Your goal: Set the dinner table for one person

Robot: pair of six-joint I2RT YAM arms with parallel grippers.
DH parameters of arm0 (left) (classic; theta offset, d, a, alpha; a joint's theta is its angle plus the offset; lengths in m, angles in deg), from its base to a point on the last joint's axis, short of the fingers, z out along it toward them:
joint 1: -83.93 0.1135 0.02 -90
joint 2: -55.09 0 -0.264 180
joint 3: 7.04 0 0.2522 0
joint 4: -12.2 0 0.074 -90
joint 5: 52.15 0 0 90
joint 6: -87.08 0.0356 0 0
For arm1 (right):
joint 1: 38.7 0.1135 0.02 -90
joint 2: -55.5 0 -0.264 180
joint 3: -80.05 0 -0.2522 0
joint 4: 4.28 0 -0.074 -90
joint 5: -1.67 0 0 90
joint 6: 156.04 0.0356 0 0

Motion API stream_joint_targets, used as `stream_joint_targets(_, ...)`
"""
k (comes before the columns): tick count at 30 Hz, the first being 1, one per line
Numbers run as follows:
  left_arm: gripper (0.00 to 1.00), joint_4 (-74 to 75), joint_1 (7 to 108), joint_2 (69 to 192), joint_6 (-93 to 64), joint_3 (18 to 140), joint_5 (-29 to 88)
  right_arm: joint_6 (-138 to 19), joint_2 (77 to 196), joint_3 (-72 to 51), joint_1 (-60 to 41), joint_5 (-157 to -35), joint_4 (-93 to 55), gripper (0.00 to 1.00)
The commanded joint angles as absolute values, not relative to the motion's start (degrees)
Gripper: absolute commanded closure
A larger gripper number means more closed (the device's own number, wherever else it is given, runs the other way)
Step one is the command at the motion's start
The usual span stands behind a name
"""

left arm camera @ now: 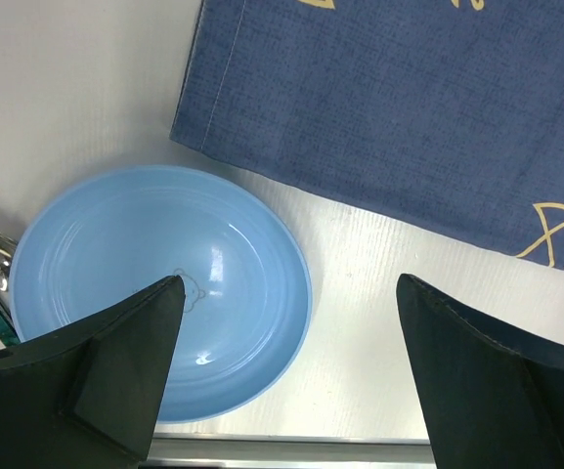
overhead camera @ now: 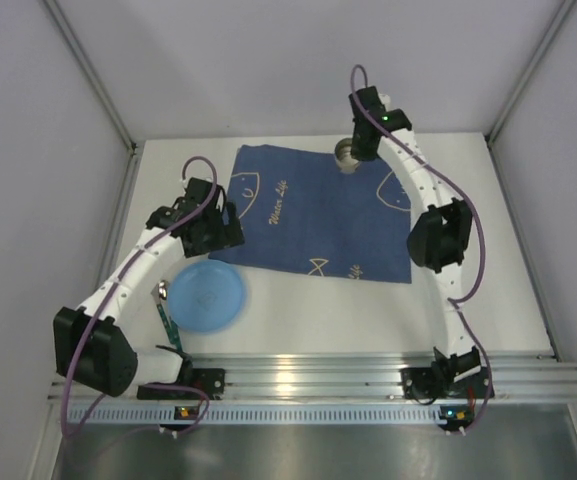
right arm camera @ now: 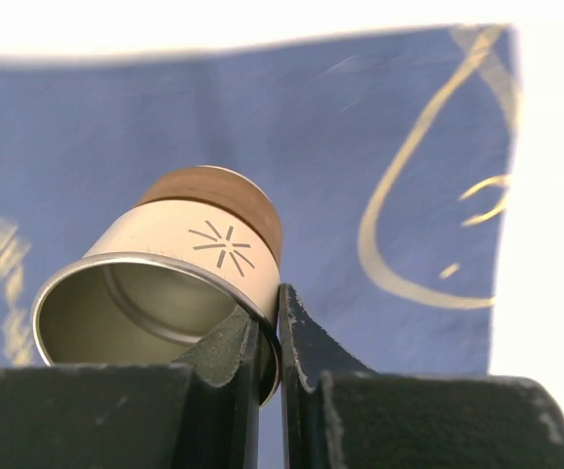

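Observation:
The white dinner table (overhead camera: 298, 310) carries a dark blue cloth mat (overhead camera: 318, 215) with pale fish drawings. A light blue plate (overhead camera: 208, 297) lies near the front left; it also shows in the left wrist view (left arm camera: 154, 283). My left gripper (left arm camera: 286, 342) is open and empty above the plate's right edge. My right gripper (right arm camera: 274, 327) is shut on the rim of a cream metal cup (right arm camera: 179, 269) with a brown base, held over the mat's far edge; the cup also shows in the top view (overhead camera: 347, 155). A spoon (overhead camera: 163, 292) lies left of the plate.
The spoon at the front left has a green handle. Grey walls enclose the table on three sides. An aluminium rail (overhead camera: 318, 375) runs along the near edge with both arm bases.

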State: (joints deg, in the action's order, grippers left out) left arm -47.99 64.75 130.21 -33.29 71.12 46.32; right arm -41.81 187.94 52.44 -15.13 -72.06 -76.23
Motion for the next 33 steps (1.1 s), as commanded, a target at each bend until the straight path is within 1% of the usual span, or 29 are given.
stream_joint_targets(1,0.05,-46.4,64.8,130.9,-34.6,73.0,44.7,-40.8,192.8,59.3,-20.1,-70.0,-76.9,1.00)
stream_joint_targets(4,0.06,-46.2,64.7,132.3,-35.2,73.4,44.9,-39.8,194.4,59.4,-23.5,-70.8,-74.3,1.00)
stream_joint_targets(12,0.07,-46.2,64.7,137.7,-36.4,76.9,45.2,-40.6,198.0,58.3,-27.1,-68.6,-73.4,1.00)
stream_joint_targets(14,0.07,-46.2,64.6,139.2,-36.7,77.8,45.1,-40.5,198.2,57.7,-27.8,-69.2,-73.5,0.97)
stream_joint_targets(17,0.07,-46.2,64.6,141.3,-37.1,79.0,44.9,-40.3,198.6,56.7,-28.9,-70.7,-73.8,0.83)
stream_joint_targets(18,0.07,-46.2,64.5,141.8,-37.4,79.4,44.8,-40.3,198.7,56.4,-29.5,-71.1,-73.9,0.73)
stream_joint_targets(20,0.07,-46.2,64.2,142.9,-37.6,80.5,44.4,-40.3,198.7,55.8,-29.8,-72.2,-74.0,0.64)
stream_joint_targets(22,0.07,-46.1,64.1,144.7,-37.8,81.7,44.1,-40.5,198.4,55.8,-30.3,-73.0,-74.1,0.49)
stream_joint_targets(23,0.07,-45.6,63.9,145.4,-37.8,82.0,44.2,-40.4,198.1,55.8,-30.4,-73.6,-74.1,0.38)
stream_joint_targets(24,0.07,-45.3,63.8,146.9,-37.6,82.4,44.1,-40.4,197.4,55.9,-30.8,-73.9,-74.1,0.18)
stream_joint_targets(26,0.07,-44.7,63.8,148.7,-37.3,83.9,43.9,-39.7,195.1,55.9,-31.0,-74.8,-74.0,0.04)
stream_joint_targets(27,0.07,-44.3,63.8,150.6,-37.0,84.7,44.0,-39.4,194.0,55.6,-30.9,-75.1,-74.1,0.00)
stream_joint_targets(29,0.07,-43.1,63.7,152.9,-36.4,86.8,44.1,-38.4,191.4,54.3,-30.7,-76.8,-74.2,0.00)
stream_joint_targets(33,0.08,-37.8,63.5,157.7,-34.4,87.8,42.4,-37.5,180.2,46.8,-28.4,-76.6,-74.6,0.00)
